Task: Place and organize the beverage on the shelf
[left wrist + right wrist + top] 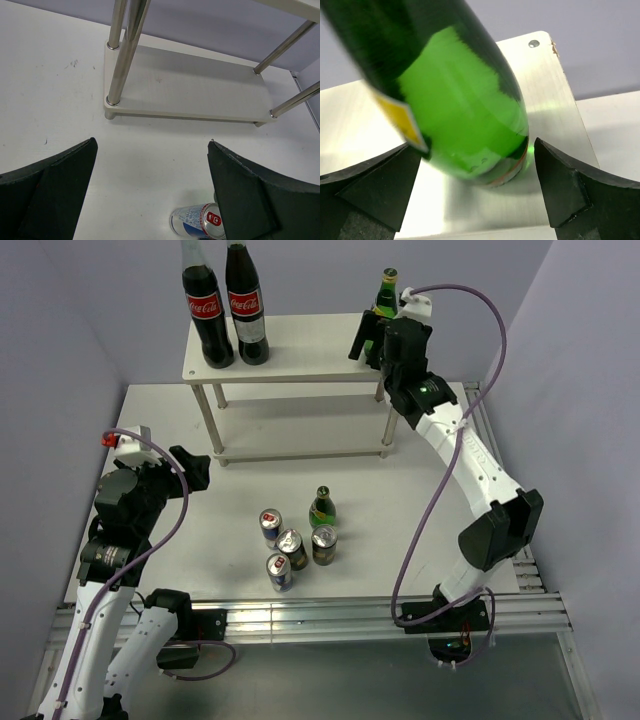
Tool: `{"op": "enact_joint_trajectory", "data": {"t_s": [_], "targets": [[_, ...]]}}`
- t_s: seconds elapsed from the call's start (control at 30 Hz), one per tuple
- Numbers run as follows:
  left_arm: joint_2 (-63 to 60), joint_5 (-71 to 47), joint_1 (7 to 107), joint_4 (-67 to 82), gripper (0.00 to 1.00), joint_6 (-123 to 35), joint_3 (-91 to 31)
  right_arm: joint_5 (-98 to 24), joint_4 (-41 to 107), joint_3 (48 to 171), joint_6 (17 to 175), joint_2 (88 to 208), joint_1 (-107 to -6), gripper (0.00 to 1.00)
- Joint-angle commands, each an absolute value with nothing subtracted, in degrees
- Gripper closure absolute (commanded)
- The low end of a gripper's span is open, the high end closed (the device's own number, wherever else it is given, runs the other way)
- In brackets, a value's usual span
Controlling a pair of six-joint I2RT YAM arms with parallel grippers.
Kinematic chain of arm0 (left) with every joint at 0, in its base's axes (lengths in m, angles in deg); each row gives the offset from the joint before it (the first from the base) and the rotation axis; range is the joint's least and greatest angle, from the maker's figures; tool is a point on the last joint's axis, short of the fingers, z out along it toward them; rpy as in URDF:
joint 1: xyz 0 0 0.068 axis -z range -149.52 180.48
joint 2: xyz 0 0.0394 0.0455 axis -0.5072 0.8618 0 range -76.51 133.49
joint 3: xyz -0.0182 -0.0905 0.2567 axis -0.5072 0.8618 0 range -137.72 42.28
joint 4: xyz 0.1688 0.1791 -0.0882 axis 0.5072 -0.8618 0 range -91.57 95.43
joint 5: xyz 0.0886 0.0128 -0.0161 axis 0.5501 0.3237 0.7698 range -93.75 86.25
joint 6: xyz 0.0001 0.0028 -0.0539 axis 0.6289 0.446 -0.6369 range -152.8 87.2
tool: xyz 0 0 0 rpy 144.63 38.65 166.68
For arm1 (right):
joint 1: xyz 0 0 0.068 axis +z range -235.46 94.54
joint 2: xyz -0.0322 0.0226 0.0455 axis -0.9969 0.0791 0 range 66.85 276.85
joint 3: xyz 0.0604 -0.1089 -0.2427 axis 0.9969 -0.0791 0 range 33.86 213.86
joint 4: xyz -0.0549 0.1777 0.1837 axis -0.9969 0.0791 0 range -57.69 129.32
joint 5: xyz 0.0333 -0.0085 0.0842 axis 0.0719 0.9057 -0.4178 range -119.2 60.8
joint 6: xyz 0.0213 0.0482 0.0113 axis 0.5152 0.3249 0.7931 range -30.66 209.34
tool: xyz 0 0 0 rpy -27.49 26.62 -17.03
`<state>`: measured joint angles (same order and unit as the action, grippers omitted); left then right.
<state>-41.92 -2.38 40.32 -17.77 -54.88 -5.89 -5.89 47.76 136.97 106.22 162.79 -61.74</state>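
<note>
One green glass bottle (386, 290) with a yellow label stands on the right end of the shelf's top board (300, 350). My right gripper (378, 335) is open around its lower part. In the right wrist view the bottle (460, 100) sits between the wide jaws of the right gripper (475, 145), with a clear gap at the right finger (570, 190). On the table stand a second green bottle (321, 508), two blue-and-silver cans (270, 526) (280, 571) and two dark cans (291, 545) (324, 543). My left gripper (200, 472) (152, 141) hangs open and empty left of them.
Two tall cola bottles (207, 320) (247, 310) occupy the left end of the top board. The shelf's lower board (190, 85) lies ahead of the left gripper, with thin metal legs (122, 55) at its corners. A blue-and-silver can (197, 222) shows by the left gripper's right finger.
</note>
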Motion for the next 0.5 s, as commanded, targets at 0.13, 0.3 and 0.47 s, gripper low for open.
{"op": "enact_joint_trajectory", "data": {"t_s": [0.13,0.3,0.47], "targets": [[-42.7,-2.4,40.5,-16.1,0.01,-54.0,-6.2,-11.7,47.5,132.7,106.7,155.7,-62.0,0.00],[-42.5,-2.0,40.4,-16.1,0.01,-54.1,-6.1,-12.9,49.1,126.7,109.7,149.2,-61.8,0.00],[-42.4,-1.8,40.4,-16.0,0.01,-54.2,-6.2,-14.1,47.5,113.4,111.8,135.0,-59.6,0.00]]}}
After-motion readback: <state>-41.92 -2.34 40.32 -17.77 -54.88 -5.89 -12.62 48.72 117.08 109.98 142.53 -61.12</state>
